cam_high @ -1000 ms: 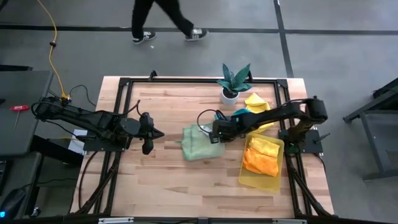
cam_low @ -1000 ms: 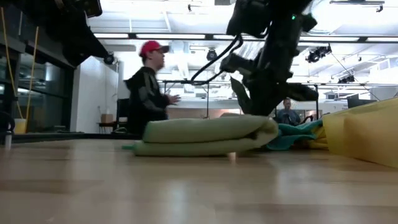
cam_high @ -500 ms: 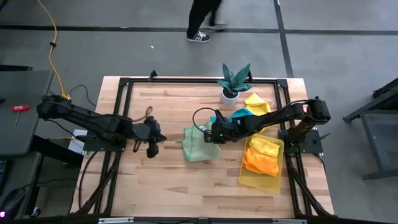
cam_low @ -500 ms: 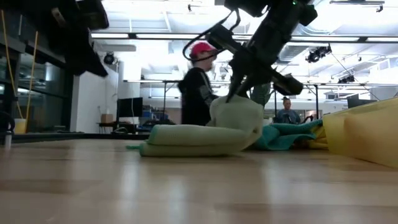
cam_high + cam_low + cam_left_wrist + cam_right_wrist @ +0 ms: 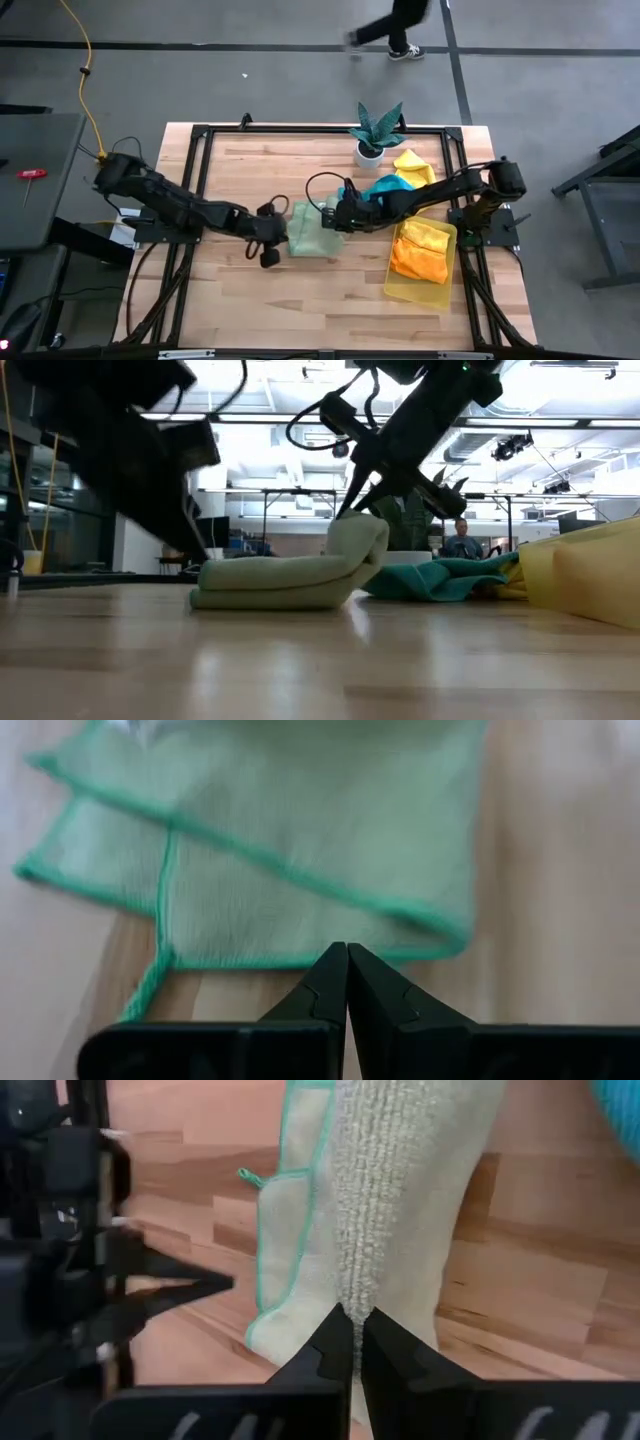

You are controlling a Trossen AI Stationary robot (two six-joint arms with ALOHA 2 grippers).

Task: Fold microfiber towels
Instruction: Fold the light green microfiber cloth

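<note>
A pale green microfiber towel [image 5: 310,235] lies folded on the middle of the table. Its right end [image 5: 358,538] is raised, with my right gripper [image 5: 333,217] shut on it. My left gripper [image 5: 284,233] is shut, its tips [image 5: 347,955] low at the towel's left hem [image 5: 300,960]. A teal towel [image 5: 382,186] and a yellow towel [image 5: 412,164] lie crumpled behind the right arm. Orange and yellow towels [image 5: 420,250] lie in a translucent yellow tray [image 5: 402,291]. My left gripper's shut tips stand at the green towel's left hem; I cannot tell whether they touch it. My right gripper pinches a raised fold at the towel's right end [image 5: 352,1285] between its two fingers, slanting down from the table's right. That end stands up off the table while the remainder lies flat.
A small spiky plant in a white pot [image 5: 372,135] stands at the far edge, close to the right arm. The tray sits at the near right. Bare wood [image 5: 250,170] spreads across the table's left half and front. A person [image 5: 395,25] walks past on the floor beyond the table.
My left gripper has swung down and toward the table's right, from well left of the green towel to its left hem. My right gripper has drawn the towel's right end up and leftward, tipping as it went; the flat towel now has a raised right end and sits slightly farther left.
</note>
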